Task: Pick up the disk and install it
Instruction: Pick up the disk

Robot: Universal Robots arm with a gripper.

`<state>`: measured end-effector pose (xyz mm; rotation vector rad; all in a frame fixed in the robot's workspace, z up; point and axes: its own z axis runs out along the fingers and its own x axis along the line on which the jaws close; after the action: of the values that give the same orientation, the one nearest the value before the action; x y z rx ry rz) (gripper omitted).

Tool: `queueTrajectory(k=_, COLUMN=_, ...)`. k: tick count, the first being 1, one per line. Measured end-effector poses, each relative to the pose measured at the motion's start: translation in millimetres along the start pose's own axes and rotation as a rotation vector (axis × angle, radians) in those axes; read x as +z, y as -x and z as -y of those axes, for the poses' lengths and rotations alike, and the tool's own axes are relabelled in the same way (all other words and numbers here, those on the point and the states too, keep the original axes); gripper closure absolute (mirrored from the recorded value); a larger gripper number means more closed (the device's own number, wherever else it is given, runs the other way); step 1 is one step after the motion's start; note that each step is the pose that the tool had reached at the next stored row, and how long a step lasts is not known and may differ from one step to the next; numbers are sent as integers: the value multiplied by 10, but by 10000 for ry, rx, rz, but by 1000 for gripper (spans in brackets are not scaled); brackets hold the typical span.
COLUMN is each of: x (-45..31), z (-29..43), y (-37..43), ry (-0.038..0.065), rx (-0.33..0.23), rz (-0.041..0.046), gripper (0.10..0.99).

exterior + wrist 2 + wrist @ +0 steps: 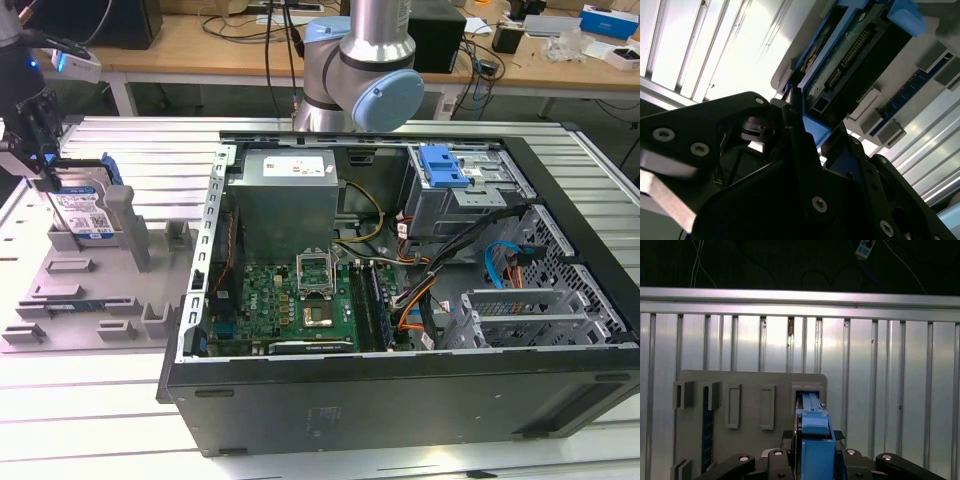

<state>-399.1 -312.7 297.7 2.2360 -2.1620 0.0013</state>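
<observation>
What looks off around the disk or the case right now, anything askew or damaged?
Nothing stands out. The disk stands upright in its slot on the grey holder tray, with the claw at its edge. I see nothing spilled or broken in the open computer case.

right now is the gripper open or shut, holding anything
gripper: closed on the disk, which stands on edge in the gray holder.
</observation>
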Motion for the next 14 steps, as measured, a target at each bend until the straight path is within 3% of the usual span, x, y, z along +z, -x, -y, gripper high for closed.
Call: queueTrajectory(k=14, x=21, z=1, y=0, ry=-1, rx=0, rz=0, gripper=718)
